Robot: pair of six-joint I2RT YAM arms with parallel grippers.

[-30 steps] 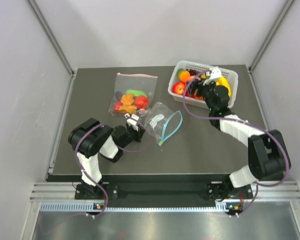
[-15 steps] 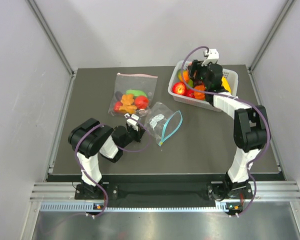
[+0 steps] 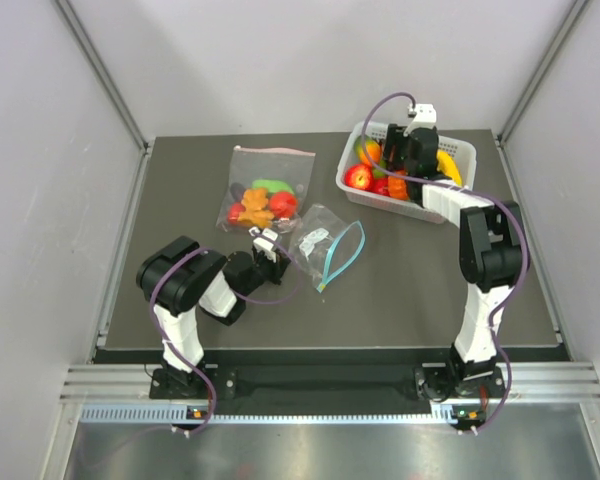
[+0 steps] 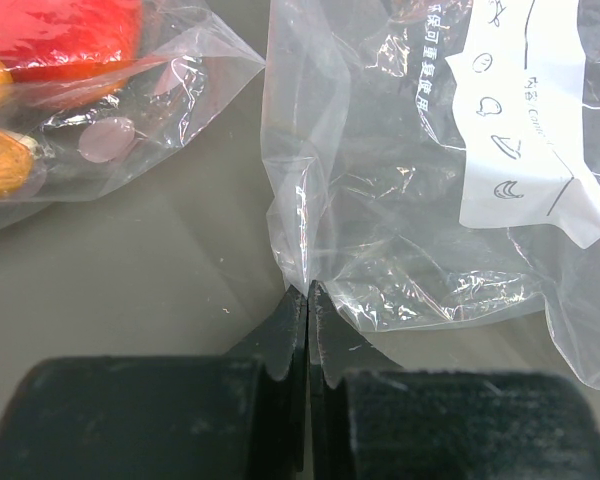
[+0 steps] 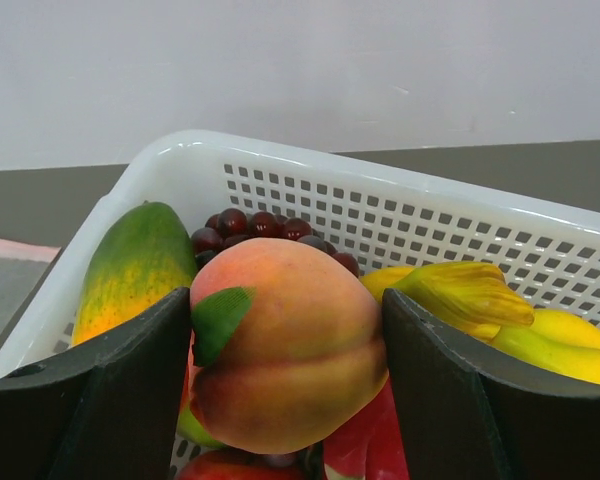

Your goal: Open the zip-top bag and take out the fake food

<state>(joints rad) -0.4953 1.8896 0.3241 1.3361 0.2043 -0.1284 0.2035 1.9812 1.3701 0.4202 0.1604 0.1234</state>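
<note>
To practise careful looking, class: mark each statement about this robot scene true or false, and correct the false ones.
1. The left fingers are shut on the edge of the zip-top bag. True.
2. The peach between the right fingers rests on the table. False: it is at the white basket.
3. Dark grapes lie in the basket. True.
4. The zip-top bag lies inside the basket. False: it lies on the table.

The left arm sits folded low, its left gripper [image 4: 308, 298] pinched tight on a corner of the zip-top bag [image 4: 410, 200]. The right arm stretches far forward (bent inward at the elbow), and the right gripper [image 5: 286, 300] clasps the fake food [image 5: 280, 360] between wide-set fingers.
</note>
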